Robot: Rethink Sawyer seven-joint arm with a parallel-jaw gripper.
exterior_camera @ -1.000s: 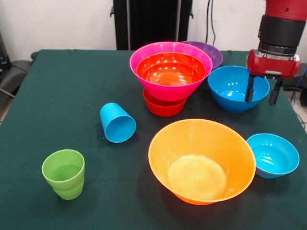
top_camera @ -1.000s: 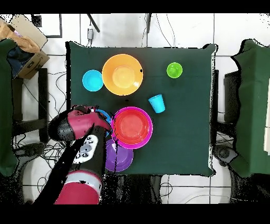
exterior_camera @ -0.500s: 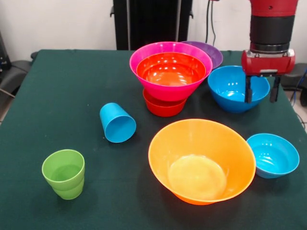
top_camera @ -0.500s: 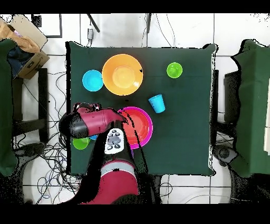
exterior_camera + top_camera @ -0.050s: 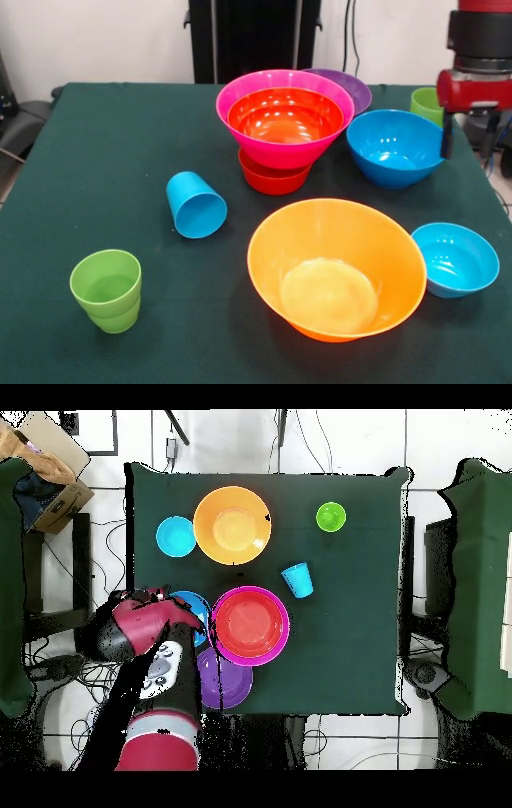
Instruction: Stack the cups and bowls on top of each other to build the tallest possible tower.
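Observation:
The tower is a large pink bowl (image 5: 282, 148) with a red-orange bowl (image 5: 285, 116) nested inside, resting on a small red-orange bowl (image 5: 272, 181). A purple bowl (image 5: 352, 86) stands behind it. To its right sits a blue bowl (image 5: 394, 149). Nearer are the large orange bowl (image 5: 336, 269) and a small blue bowl (image 5: 456, 258). A sky blue cup (image 5: 196, 206) lies on its side. One lime green cup (image 5: 106, 290) stands upright at the front left, another (image 5: 424, 104) behind the blue bowl. My gripper (image 5: 468, 138) hangs open and empty just right of the blue bowl.
From above, the arm (image 5: 150, 654) covers part of the blue bowl (image 5: 192, 606) and the table's (image 5: 350, 664) left edge. The pink bowl (image 5: 250, 625), orange bowl (image 5: 232, 525) and purple bowl (image 5: 225, 681) crowd that side. Another green-covered table stands at the right.
My gripper has swung from over the blue bowl's right rim out to the right of it, still open and empty. That uncovers the green cup behind the blue bowl.

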